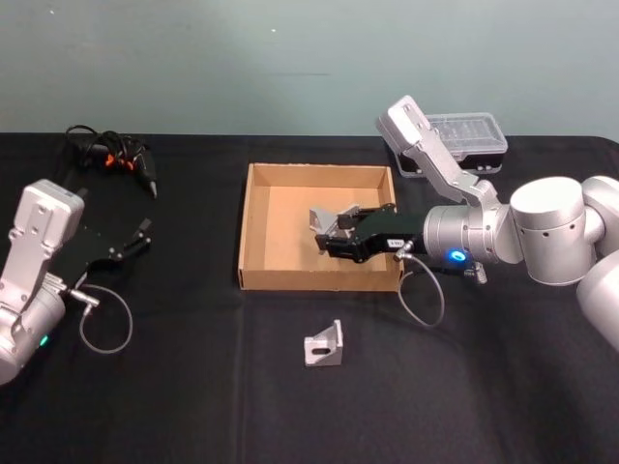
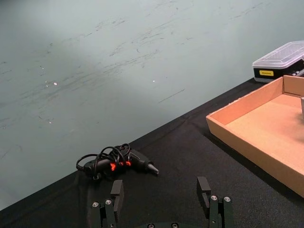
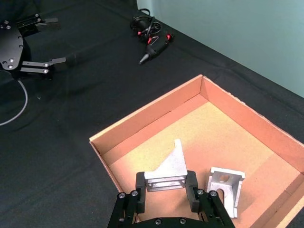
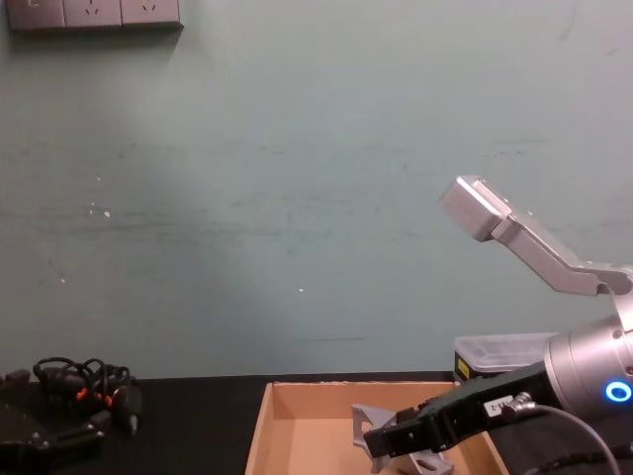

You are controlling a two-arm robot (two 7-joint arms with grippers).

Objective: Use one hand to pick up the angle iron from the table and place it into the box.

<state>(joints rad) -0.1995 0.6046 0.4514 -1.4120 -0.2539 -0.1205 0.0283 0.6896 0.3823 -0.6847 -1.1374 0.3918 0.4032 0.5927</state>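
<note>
Grips angle iron in right end effector inside box | beside second angle iron lying in box | third angle iron on counter before box | left end effector parked left, fingers wide apart

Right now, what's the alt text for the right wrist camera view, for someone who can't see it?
The right gripper is shut on a metal bracket inside a shallow cardboard box, with a second bracket resting on the box floor beside it. Beyond it are a corded tool on the black table and the open left gripper.
</note>
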